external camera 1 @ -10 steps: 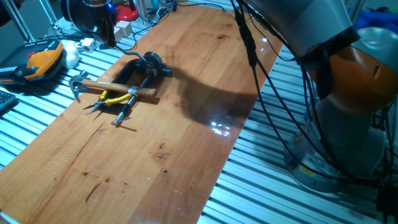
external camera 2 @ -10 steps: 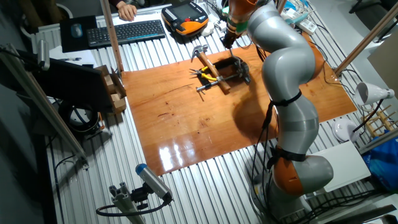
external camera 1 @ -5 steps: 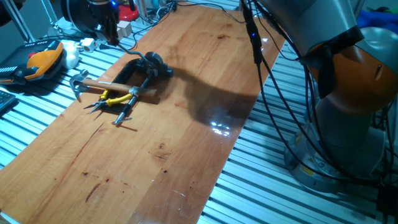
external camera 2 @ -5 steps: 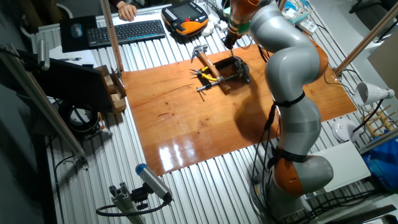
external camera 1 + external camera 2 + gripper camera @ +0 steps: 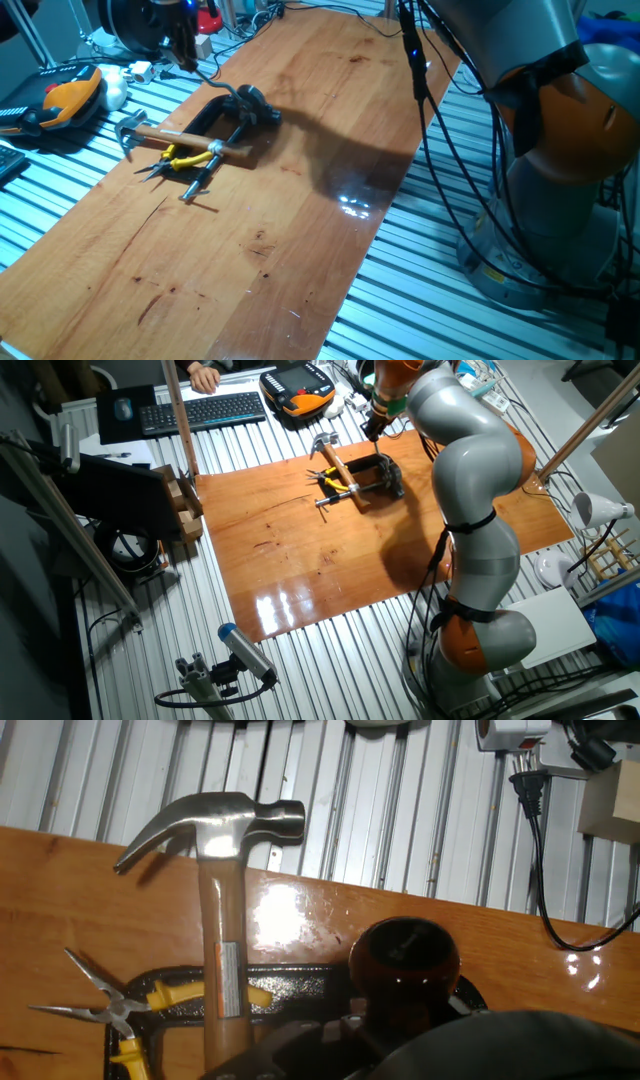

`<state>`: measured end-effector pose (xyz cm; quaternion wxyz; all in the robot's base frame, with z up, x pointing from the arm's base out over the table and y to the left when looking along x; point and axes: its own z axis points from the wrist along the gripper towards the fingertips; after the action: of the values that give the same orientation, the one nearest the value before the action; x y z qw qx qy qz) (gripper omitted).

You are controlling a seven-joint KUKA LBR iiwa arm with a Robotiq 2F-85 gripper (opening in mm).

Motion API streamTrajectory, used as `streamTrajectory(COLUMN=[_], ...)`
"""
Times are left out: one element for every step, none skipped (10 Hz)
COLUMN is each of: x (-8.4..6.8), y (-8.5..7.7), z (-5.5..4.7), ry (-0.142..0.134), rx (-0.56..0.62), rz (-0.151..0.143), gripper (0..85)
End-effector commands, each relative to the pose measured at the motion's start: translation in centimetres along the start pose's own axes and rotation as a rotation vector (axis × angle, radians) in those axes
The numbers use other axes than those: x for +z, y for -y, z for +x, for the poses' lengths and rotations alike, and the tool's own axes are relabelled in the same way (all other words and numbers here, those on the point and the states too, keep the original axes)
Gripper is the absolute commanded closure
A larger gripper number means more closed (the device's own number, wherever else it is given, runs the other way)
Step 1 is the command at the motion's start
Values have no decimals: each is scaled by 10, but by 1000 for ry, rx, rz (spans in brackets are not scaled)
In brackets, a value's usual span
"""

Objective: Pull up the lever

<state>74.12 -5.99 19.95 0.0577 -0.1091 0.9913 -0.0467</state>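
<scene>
Directly beneath claw [image 5: 186, 62]: lever [image 5: 404, 963].

Lever [image 5: 404, 963] rod hidden beneath knob; hand fingers unseen.

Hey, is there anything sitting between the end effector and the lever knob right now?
Nothing visible does. The hand view looks straight down at the lever's knob with the gripper closed on it; the hammer and pliers lie to one side. The end effector grips the knob.

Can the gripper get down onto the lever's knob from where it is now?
It already holds the knob. In the hand view the dark reddish knob of the lever sits right ahead held in the gripper. The hammer and the yellow pliers lie off to one side. The gripper hangs just above the cluster, though its fingers aren't visible.
</scene>
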Motion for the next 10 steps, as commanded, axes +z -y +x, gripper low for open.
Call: streamTrajectory(x=[-3, -5, -7, -8, -8, -8, -9, -9, -9, -8], y=[0, -2, -3, -3, -3, -3, -2, -2, -1, -1], z=[1, 3, 5, 7, 8, 10, 12, 12, 12, 12], ry=[0, 1, 4, 10, 11, 12, 13, 13, 14, 15], rx=[-3, -3, -3, -4, -7, -10, -13, -14, -16, -16], rz=[0, 1, 1, 2, 1, 1, 0, -2, -1, -3], gripper=[850, 850, 850, 850, 850, 850, 850, 850, 850, 850])
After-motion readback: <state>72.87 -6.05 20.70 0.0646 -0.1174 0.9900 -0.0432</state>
